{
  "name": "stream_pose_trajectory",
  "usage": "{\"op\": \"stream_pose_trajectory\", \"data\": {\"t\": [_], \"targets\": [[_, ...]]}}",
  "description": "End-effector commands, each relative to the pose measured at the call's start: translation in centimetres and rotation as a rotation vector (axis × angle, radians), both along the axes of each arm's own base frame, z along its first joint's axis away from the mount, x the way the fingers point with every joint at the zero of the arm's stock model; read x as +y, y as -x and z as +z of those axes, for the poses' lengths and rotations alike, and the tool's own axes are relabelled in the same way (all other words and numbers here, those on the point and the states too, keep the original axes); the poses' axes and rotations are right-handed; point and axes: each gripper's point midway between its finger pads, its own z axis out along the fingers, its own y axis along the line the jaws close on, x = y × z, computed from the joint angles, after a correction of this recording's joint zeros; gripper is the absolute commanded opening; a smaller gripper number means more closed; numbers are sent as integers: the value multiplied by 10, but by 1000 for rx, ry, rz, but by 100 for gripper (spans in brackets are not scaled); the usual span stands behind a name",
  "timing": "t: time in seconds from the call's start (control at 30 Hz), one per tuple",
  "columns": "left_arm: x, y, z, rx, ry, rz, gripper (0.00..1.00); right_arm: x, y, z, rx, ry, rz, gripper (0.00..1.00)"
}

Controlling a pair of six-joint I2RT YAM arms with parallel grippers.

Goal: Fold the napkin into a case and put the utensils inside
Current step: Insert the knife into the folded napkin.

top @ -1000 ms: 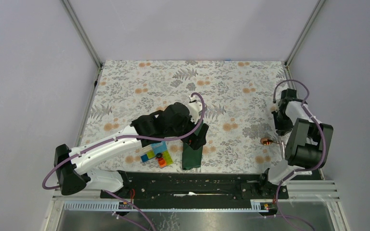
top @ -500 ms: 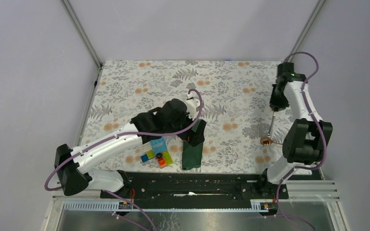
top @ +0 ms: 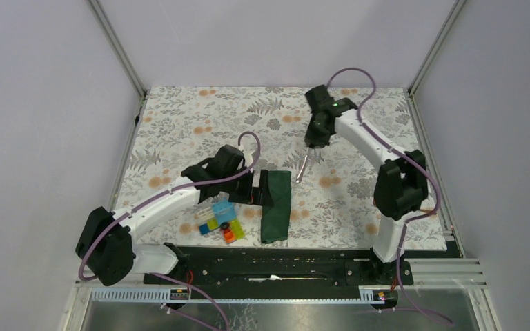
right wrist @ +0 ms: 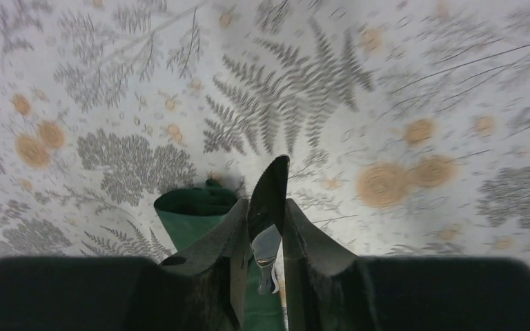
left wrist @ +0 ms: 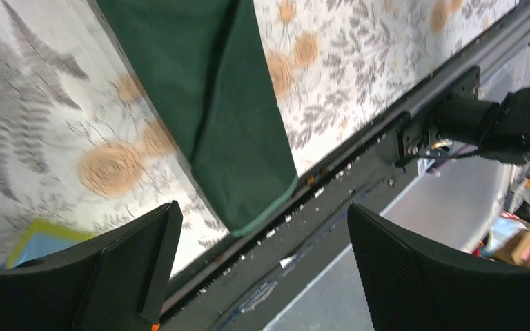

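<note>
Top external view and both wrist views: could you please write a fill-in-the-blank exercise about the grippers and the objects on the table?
1. The right gripper holds the silver utensil ____ the floral tablecloth, not touching it.
2. The jaws of the left gripper stand wide ____.
3. The folded napkin is dark ____.
4. In the top view, the colourful blocks lie to the ____ of the napkin.

Missing words: above; open; green; left.
</note>
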Motion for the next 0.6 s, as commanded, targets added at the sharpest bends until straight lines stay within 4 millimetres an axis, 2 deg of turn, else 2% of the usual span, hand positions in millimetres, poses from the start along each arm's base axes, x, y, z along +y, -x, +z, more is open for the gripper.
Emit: {"op": "stream_pose_trajectory", "data": {"t": [0.0, 0.13, 0.2, 0.33, 0.43, 0.57], "targets": [[-14, 19, 14, 39, 164, -19, 94, 41, 4, -11, 3, -2, -14, 10], [-12, 22, 6, 9, 149, -7, 78, 60, -1, -17, 7, 34, 24, 10], [-13, 24, 7, -15, 139, -16, 73, 67, -4, -11, -15, 56, 39, 10], [-18, 18, 19, -95, 138, -32, 76, 80, -9, -7, -38, 94, 65, 10], [-24, 17, 25, -147, 136, -92, 80, 89, -7, -6, -47, 157, 104, 9], [-30, 22, 28, -196, 115, -139, 81, 96, -1, -9, -53, 197, 141, 9]]}}
